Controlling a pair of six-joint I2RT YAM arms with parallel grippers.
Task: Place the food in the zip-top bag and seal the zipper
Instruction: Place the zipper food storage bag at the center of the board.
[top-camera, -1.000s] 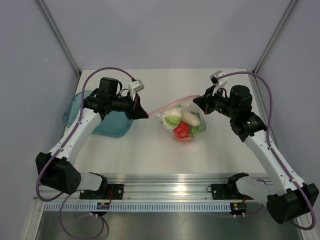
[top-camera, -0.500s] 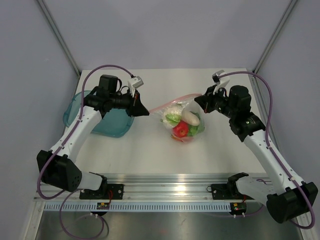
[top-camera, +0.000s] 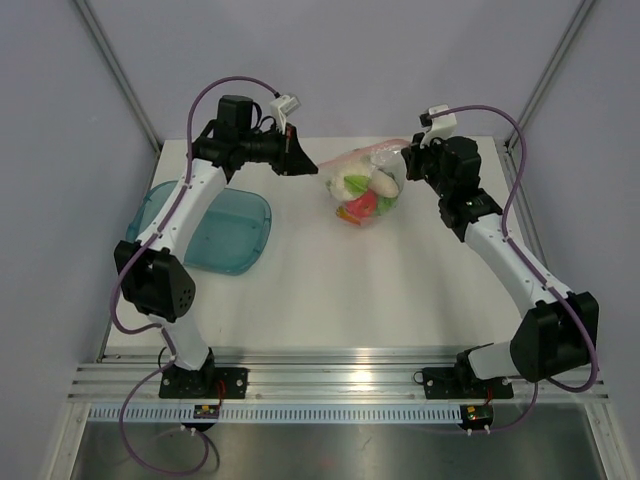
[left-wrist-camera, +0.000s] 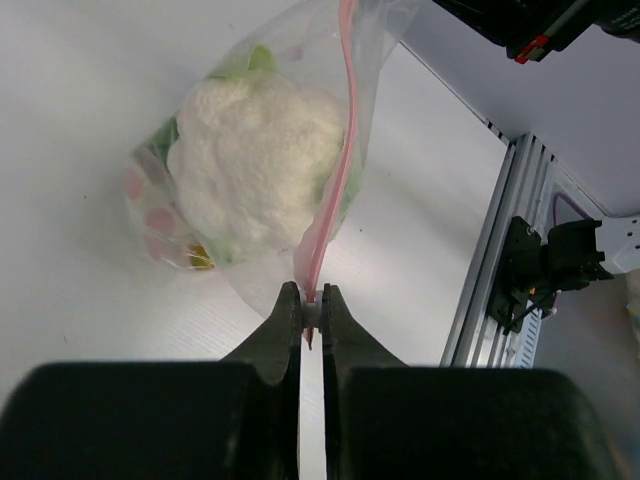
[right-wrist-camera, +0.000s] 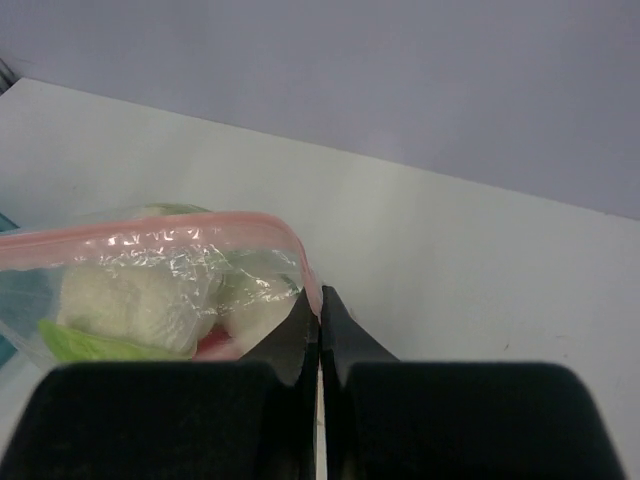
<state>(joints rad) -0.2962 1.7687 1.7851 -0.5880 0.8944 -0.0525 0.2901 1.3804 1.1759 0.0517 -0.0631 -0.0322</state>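
Sealing step: food is inside the zip-top bag, held over the far table, left gripper and right gripper each clamped on a zipper end; next, probably pinch along the strip to close it.

zip-top bag clear glossy crinkly plastic; table matt, smooth

Tabletop: white, rectangular. On it: one teal bowl, left of frame, at the edge; bag, upper centre, contact unclear.
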